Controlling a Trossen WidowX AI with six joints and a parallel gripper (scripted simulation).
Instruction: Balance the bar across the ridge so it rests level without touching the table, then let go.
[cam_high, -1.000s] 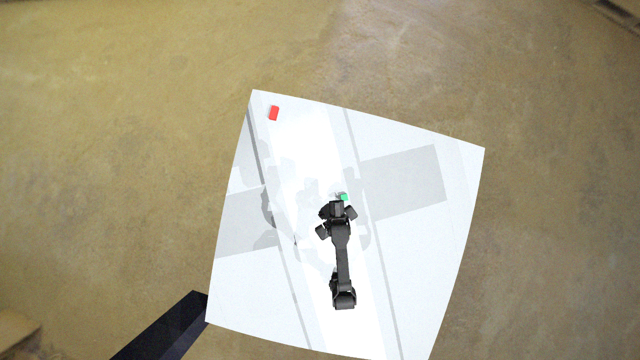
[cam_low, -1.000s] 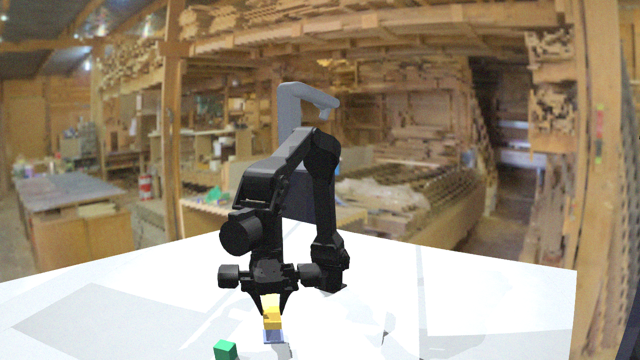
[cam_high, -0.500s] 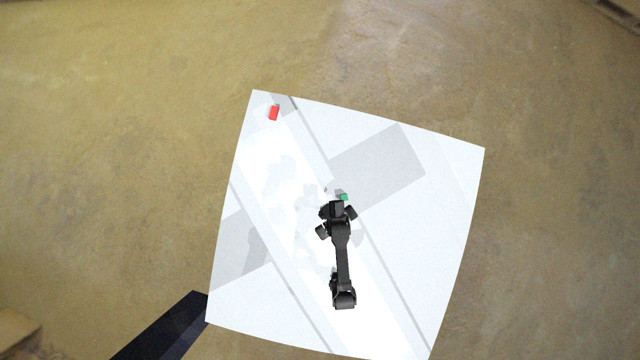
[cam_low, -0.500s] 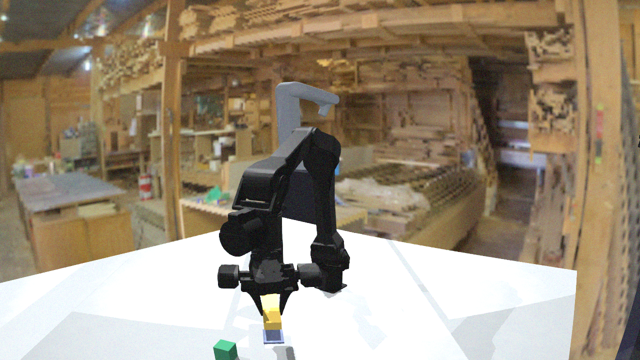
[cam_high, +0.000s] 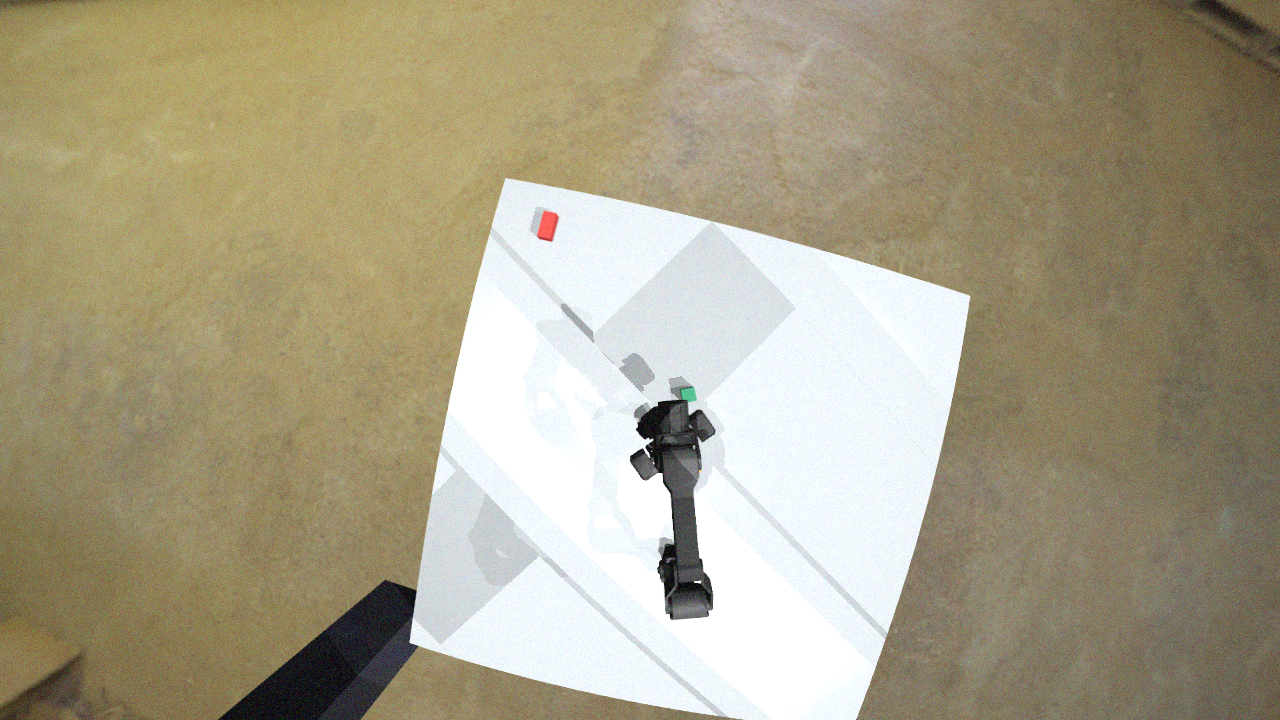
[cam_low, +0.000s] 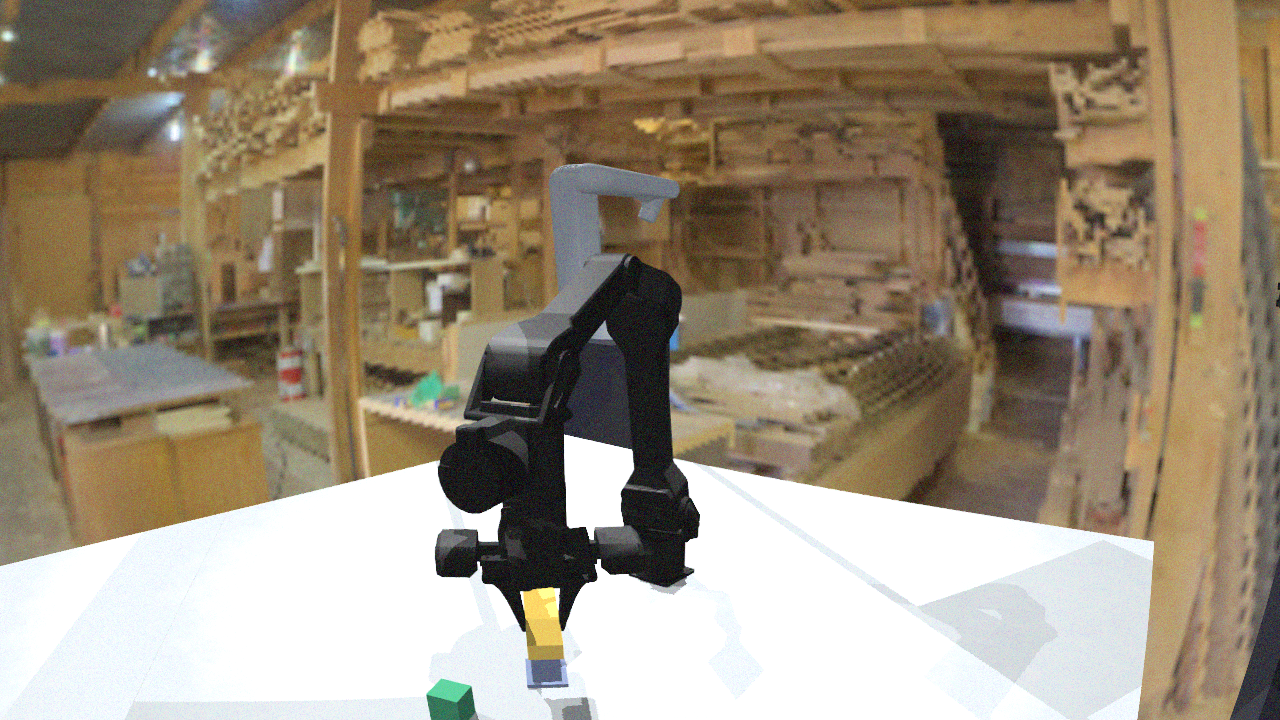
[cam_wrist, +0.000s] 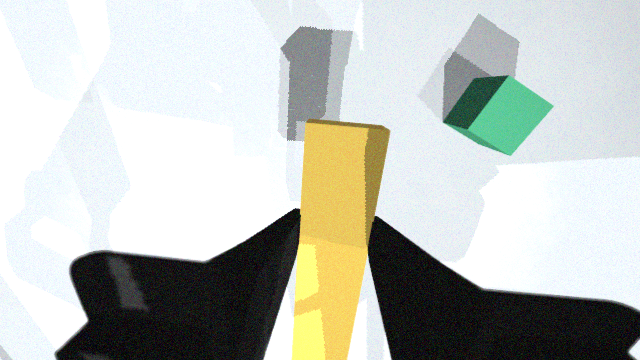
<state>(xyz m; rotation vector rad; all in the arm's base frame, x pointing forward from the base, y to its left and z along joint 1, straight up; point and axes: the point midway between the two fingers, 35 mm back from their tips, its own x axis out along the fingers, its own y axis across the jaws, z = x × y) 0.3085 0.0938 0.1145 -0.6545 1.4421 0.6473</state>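
My gripper is shut on the yellow bar and points down at the white table. The bar sticks out forward between the black fingers. In the exterior view its near end stands just over the ridge, a small blue-grey block on the table. I cannot tell whether the bar touches the ridge. In the wrist view the bar hides the ridge. In the top view the arm hides both the bar and the ridge.
A green cube lies on the table close to the ridge and the bar's far end. A red block lies near the table's far left corner. The arm's base stands at the near side.
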